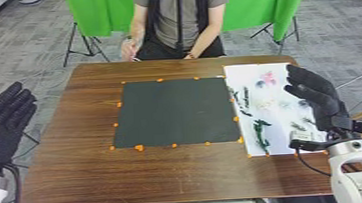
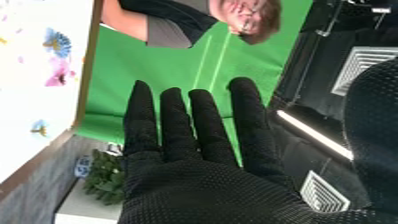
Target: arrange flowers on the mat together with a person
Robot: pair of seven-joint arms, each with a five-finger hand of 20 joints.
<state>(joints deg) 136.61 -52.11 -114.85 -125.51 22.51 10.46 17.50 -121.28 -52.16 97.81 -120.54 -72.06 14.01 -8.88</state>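
In the head view, my right hand (image 1: 315,93) hangs over the right part of the white sheet (image 1: 258,75), fingers straight and holding nothing. My left hand (image 1: 4,119) is off the table's left side, open. The dark mat (image 1: 176,112) lies flat at the table's middle, bare inside its orange markers. On the white sheet lie a pink flower (image 1: 267,78), green stems (image 1: 261,133) and several small pale flowers. In the right wrist view, my right hand (image 2: 209,185) has straight fingers, with a blue flower (image 2: 58,42) and a pink flower (image 2: 59,72) on the sheet beyond.
The brown table (image 1: 84,179) carries the mat and the sheet side by side. A small white box (image 1: 301,135) with a cable is by my right wrist. Across the table sits a person (image 1: 178,29), hands near the far edge, in front of a green backdrop (image 1: 97,13).
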